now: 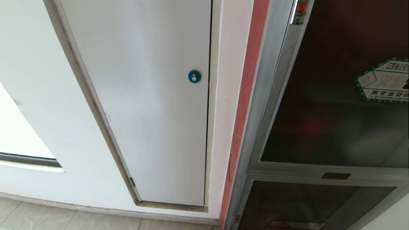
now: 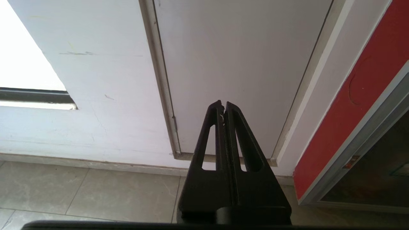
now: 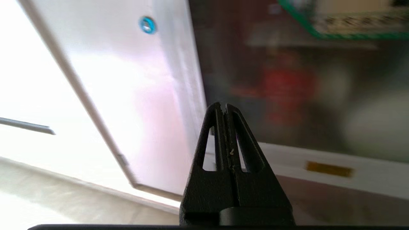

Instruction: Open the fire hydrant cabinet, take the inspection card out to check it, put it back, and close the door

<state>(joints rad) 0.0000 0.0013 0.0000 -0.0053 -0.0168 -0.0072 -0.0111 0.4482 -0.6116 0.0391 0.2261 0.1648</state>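
Cabinet shut; both hands clenched and empty, short of the wall.

Nearest to us, the left hand (image 2: 223,103) points at the foot of the white panel door (image 1: 143,105), its fingers pressed together on nothing; the right hand (image 3: 223,104), likewise clenched and empty, points at the edge of the door (image 1: 335,95), apart from the glass. Neither hand shows in the head view. Beyond them, the fire hydrant cabinet (image 1: 255,127) is cut off at the right edge, as is the hexagonal sticker (image 1: 385,81). Through the tinted glass we make out only a blurred red shape and a pale one; the inspection card cannot be made out.
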